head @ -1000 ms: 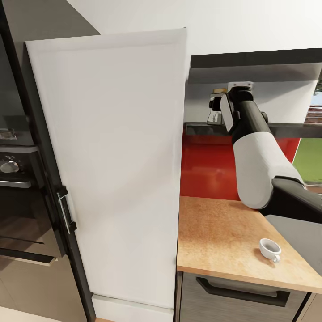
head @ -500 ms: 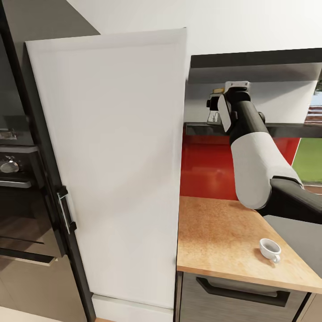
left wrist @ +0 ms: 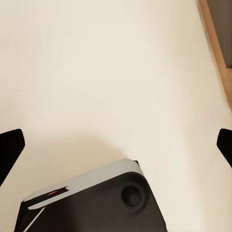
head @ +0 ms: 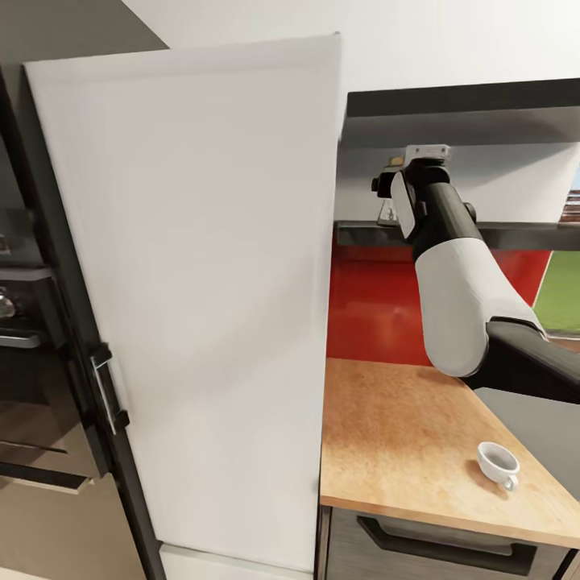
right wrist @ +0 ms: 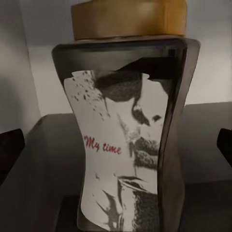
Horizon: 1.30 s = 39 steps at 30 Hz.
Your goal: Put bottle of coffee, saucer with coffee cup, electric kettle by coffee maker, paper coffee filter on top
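Fingertips of my right end effector (right wrist: 116, 145) show as dark tips at the two edges of the right wrist view, spread wide, with the jar (right wrist: 128, 125) standing between them and not yet gripped; I see no contact on either side. The jar is upright on the lower shelf (head: 515, 235), its yellow-orange lid (right wrist: 128, 18) up and the white-and-red label facing my wrist camera. In the head view my right arm (head: 455, 298) reaches up from over the bench (head: 387, 435) to that shelf, and a bit of the jar (head: 392, 165) peeks out beside the wrist, under the upper shelf (head: 459, 101). My left end effector (left wrist: 116, 140) also has its tips wide apart and holds nothing; it hangs over pale floor with part of my base (left wrist: 92, 203) below it. As I judge it, the task is barely begun: the jar is still on the shelf, so the grasp, the lift and the carry down are all ahead. The cup (head: 499, 461) sits alone on the bare bench, with no saucer under it. The tall white cabinet door (head: 201, 298) stands at the bench's end. Filter, kettle and saucer steps all look undone from here.
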Tool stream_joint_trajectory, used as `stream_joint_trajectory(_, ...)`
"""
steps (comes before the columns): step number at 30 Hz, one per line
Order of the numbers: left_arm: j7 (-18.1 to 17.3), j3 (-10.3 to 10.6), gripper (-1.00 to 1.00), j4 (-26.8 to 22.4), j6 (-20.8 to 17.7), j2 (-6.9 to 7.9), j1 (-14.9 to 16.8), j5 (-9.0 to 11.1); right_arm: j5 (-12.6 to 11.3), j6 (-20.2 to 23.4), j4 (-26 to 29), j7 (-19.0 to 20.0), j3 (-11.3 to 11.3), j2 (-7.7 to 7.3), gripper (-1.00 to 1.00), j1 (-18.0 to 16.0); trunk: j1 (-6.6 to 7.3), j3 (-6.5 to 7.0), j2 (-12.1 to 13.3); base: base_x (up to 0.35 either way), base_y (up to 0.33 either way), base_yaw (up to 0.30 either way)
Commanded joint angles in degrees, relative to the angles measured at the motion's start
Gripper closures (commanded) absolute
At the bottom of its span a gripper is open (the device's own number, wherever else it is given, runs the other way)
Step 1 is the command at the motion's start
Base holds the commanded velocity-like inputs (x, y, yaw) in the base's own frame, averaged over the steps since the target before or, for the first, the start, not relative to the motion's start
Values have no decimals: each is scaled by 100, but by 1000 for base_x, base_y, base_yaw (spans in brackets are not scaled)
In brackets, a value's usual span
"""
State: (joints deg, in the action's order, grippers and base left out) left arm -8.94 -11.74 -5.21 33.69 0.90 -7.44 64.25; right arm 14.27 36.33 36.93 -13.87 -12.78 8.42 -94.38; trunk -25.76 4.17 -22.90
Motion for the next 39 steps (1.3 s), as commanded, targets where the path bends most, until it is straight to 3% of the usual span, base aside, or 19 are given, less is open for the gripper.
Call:
stream_joint_trajectory(1, -59, -43, -100, -4, -9, -2, -3, 26, 40, 4, -7, 10, -24, 5, -100, -2, -3, -1, -2, 64, 0, 0)
stream_joint_trajectory(23, -57, -39, -100, 1, -11, -2, -3, 26, 40, -166, -73, 7, -16, -6, -100, -2, -3, -1, -2, 11, 0, 0)
stream_joint_trajectory(39, -62, -22, -100, 2, -11, -2, -3, 26, 71, -326, -81, 30, -14, -61, -100, -2, -3, -1, -2, 120, 0, 0)
